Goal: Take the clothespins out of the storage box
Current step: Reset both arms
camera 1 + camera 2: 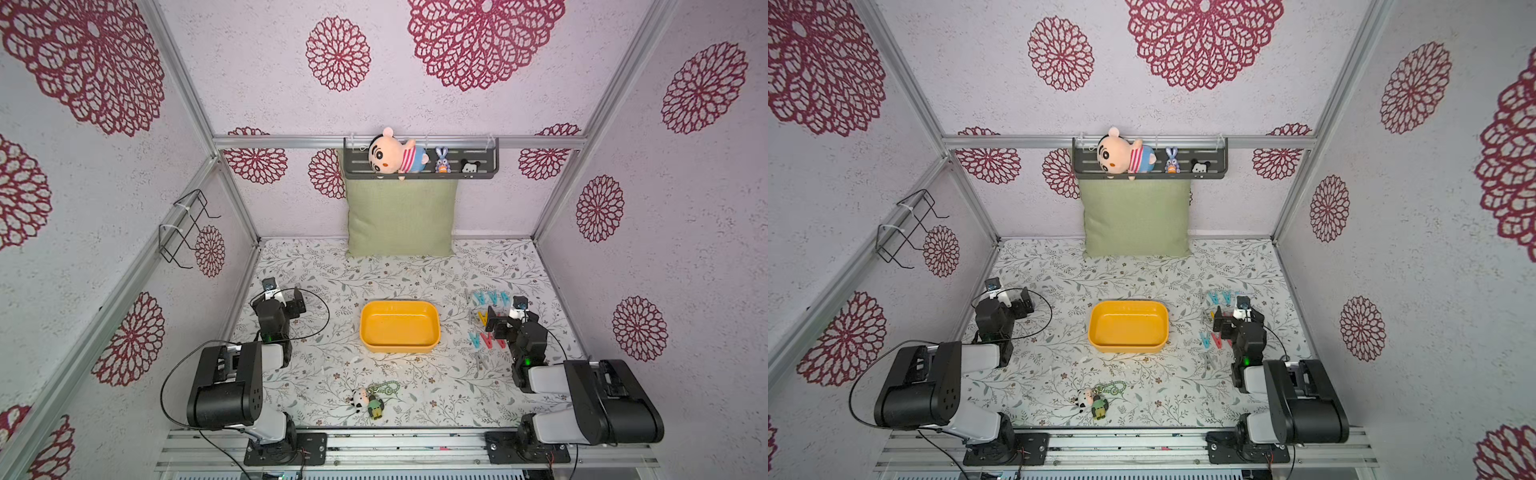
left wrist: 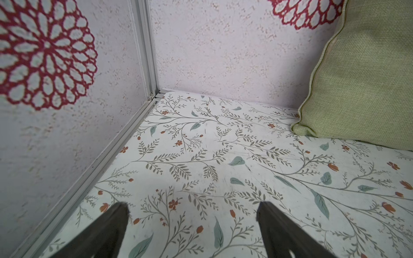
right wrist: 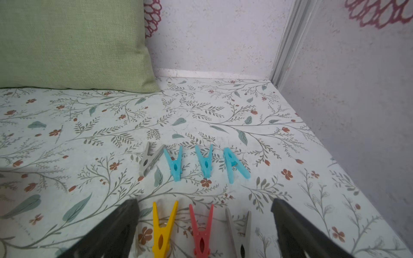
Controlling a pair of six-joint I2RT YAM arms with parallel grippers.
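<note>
Hovering with its jaws spread wide, the right gripper [image 3: 204, 204] grasps nothing above the clothespins [image 3: 206, 165].
Yellow, red and grey pegs lie on the floral cloth [image 3: 89, 134] below its fingers, with one grey and three teal just beyond. All sit outside the storage box [image 1: 400, 347], to its right in both top views. The left gripper [image 2: 192, 206], likewise spread and empty, hangs over the cloth on the box's other side.

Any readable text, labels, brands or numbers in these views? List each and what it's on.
No text is readable in any view.
Left arm's white tag: dark marks, too small to read.
The storage box, clothespins and plush toys show no lettering.
</note>
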